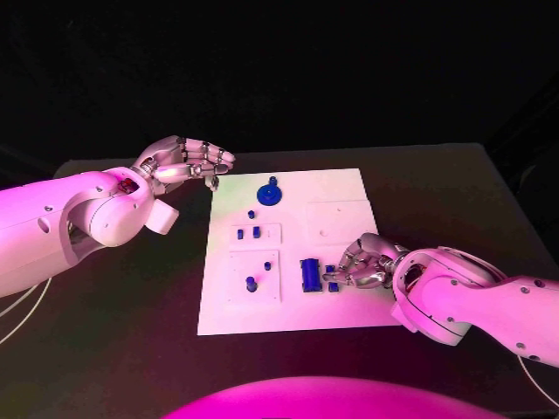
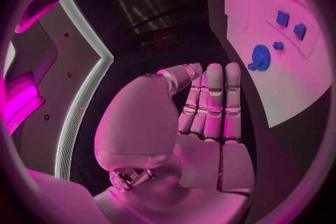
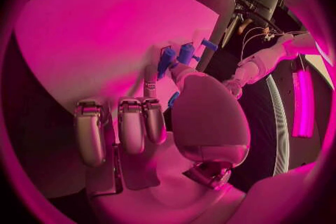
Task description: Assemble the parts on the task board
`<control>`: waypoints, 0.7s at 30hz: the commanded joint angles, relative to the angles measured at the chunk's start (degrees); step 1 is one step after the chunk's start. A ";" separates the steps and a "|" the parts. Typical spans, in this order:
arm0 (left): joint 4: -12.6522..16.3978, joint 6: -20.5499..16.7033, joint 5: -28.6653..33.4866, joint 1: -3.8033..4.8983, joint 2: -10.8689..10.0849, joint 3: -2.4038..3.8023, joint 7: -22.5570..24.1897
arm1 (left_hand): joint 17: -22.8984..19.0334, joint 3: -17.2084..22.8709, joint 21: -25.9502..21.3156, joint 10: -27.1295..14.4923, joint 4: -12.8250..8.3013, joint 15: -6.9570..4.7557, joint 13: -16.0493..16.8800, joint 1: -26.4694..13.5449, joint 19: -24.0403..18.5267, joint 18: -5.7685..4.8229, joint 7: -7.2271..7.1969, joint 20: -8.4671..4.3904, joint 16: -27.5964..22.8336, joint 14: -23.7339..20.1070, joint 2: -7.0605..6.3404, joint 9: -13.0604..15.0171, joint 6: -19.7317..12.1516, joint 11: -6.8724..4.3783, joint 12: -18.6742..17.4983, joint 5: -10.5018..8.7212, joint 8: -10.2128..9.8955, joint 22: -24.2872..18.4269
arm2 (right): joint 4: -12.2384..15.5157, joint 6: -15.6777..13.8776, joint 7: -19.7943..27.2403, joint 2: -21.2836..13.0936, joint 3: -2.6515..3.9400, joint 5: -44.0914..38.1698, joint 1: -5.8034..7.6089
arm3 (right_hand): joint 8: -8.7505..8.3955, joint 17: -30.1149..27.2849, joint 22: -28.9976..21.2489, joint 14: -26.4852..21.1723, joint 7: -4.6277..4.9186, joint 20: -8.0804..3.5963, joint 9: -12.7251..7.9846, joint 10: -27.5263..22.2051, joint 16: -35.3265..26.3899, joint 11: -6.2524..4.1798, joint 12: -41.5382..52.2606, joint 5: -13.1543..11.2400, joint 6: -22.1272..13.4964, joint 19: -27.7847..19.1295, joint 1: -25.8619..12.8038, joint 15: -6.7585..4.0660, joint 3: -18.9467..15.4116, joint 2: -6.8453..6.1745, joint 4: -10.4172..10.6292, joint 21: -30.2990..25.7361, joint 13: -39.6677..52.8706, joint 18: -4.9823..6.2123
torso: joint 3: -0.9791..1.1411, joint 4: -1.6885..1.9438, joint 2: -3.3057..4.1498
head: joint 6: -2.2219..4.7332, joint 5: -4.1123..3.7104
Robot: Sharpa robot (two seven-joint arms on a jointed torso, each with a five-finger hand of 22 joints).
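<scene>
White and flat, the task board (image 1: 342,188) lay in the middle of the black table (image 1: 128,349), its long sides running away from the robot. Blue parts sat on it: a round, wheel-like part (image 1: 270,192) near the far left corner, a small part (image 1: 252,214) just nearer than the wheel, two small upright parts (image 1: 247,233) side by side in a raised rectangular panel, and two more small parts (image 1: 259,275) in the square panel nearer the robot. A larger, dark blue rectangular part (image 1: 310,274) stood near the board's near edge, to the right of that square panel.

The right hand (image 1: 362,262) rested over the board's near right area, just beside the rectangular part. Its fingers (image 1: 342,275) were curled down around a small blue part (image 1: 333,285) at their tips; the right wrist view showed blue pieces at the fingertips (image 3: 168,61), against the board, so the hand appeared to pinch one, though the exact grip was hard to make out.

The left hand (image 1: 185,161) hovered off the board's far left corner, above the table and apart from every part. In the left wrist view its fingers (image 2: 213,101) lay straight and close together beside the thumb, holding nothing, with the wheel-like part (image 2: 260,57) well beyond them on the board (image 2: 308,78).
</scene>
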 commanded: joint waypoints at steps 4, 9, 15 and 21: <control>0.07 0.75 -0.18 0.03 0.15 0.04 0.27 | -0.08 0.44 0.46 -0.32 0.06 0.14 -0.08 0.27 -0.41 0.93 0.01 0.05 0.18 -0.36 0.48 -0.07 -0.44 -0.13 0.27 0.21 0.29 0.11 | -0.40 0.06 0.85 -0.22 -0.08 -0.23 -0.08 | 0.38 13.37 15.05 5.61 0.01 -0.39 0.11 5.36 0.29 -0.47 0.19 -0.33 0.12 6.10 0.50 -0.44 -1.06 -0.94 0.22 0.25 14.48 -0.81 | -0.03 -0.03 -0.06 | -0.02 0.08; 0.05 0.75 -0.19 0.02 0.16 0.03 0.27 | -0.09 0.52 0.52 -0.32 0.01 0.14 -0.09 0.28 -0.44 0.93 0.01 0.04 0.17 -0.37 0.50 -0.08 -0.44 -0.12 0.28 0.20 0.30 0.16 | 0.15 -2.31 2.94 -0.39 -0.07 0.82 -0.07 | 0.41 13.27 15.05 5.59 0.09 -0.35 0.16 5.28 0.24 -0.40 0.04 -0.33 0.00 6.10 -1.59 -0.36 -4.85 -0.89 0.55 0.25 14.41 -0.81 | -0.01 -0.05 -0.03 | 0.09 0.07; 0.03 0.78 -0.22 0.02 0.18 0.03 0.25 | -0.11 0.63 0.61 -0.31 -0.04 0.14 -0.11 0.29 -0.47 0.93 0.02 0.04 0.16 -0.37 0.55 -0.09 -0.44 -0.12 0.29 0.20 0.31 0.22 | 1.02 -4.80 5.56 -0.73 -0.07 2.37 -0.08 | 0.54 13.23 15.05 5.58 0.00 -0.36 0.26 5.30 0.21 -0.45 0.06 -0.31 -0.08 6.10 -3.75 -0.40 -9.29 0.82 0.61 0.25 14.43 -0.81 | -0.04 -0.04 -0.07 | 0.22 0.04; 0.03 0.81 -0.24 0.02 0.18 0.03 0.24 | -0.12 0.75 0.69 -0.31 -0.10 0.14 -0.13 0.31 -0.51 0.93 0.03 0.03 0.15 -0.38 0.59 -0.11 -0.44 -0.11 0.30 0.22 0.31 0.28 | 1.84 -5.23 6.71 -1.41 -0.06 2.78 -0.08 | 0.67 13.23 15.05 5.58 -0.05 -0.39 0.35 5.31 0.21 -0.49 0.08 -0.30 -0.09 6.10 -4.36 -0.43 -11.63 1.74 0.61 0.25 14.45 -0.81 | -0.03 -0.05 -0.07 | 0.28 0.04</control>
